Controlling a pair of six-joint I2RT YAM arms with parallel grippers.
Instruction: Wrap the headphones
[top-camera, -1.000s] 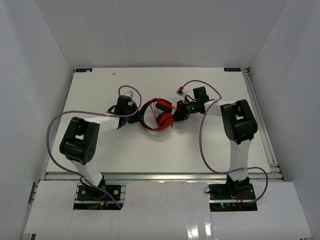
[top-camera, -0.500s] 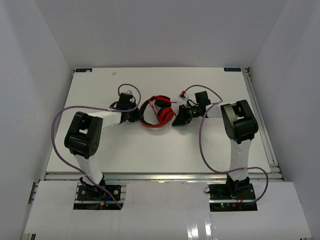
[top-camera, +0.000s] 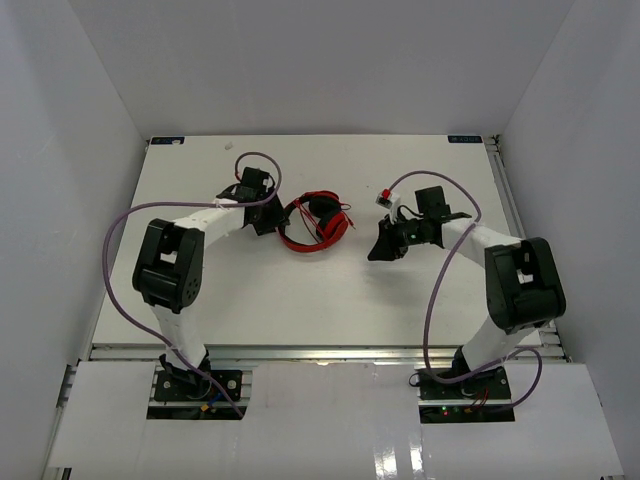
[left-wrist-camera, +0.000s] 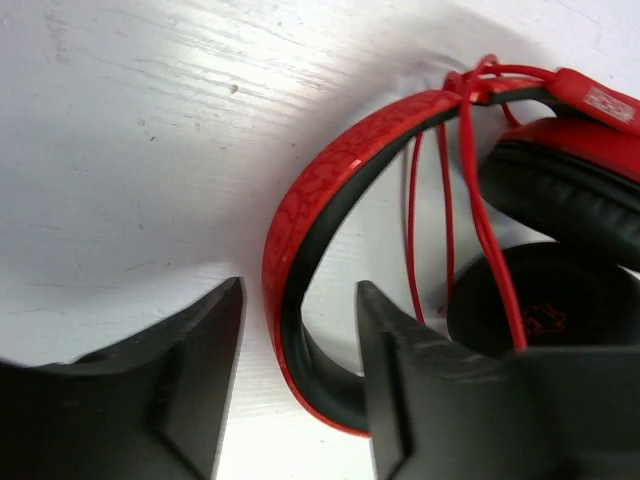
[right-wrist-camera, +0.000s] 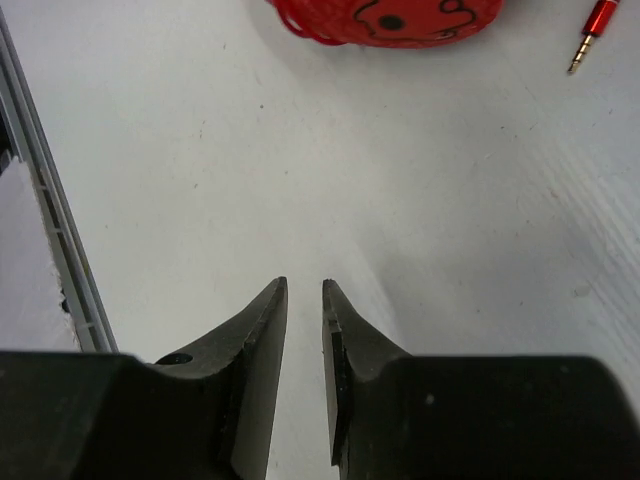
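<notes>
Though the left gripper (top-camera: 264, 216) sits right up against the headphones (top-camera: 315, 222), it is not clamping them; in its wrist view the jaws stand apart with the red headband (left-wrist-camera: 300, 200) passing between them, bare table (top-camera: 300, 290) showing on one side of the band, so I would call that hand open and straddling, not gripping. The headphones lie flat toward the back of the table, about midway between the two arms, with one earcup (left-wrist-camera: 565, 190) just beyond the left hand's far finger. Several strands of the thin red cord (left-wrist-camera: 470, 180) are drawn from the top of the band down across that cup, which reads to me as winding largely done. Straddling the band there makes sense as a way to pin or steady the set while the cord is managed, but whether it means to close I cannot tell. The right gripper (top-camera: 384, 247) hangs off to the other side, apart from the headphones, its fingers drawn nearly together with only a slit between and nothing in it. Its camera looks over bare table toward a red cup at the top edge, and the jack plug (right-wrist-camera: 590, 32) lies loose on the surface just beside that cup. I judge that the free end is what remains; tucking it would call for a narrow, careful pinch, and a thin plug flat on the table could easily skid away from the fingers.
</notes>
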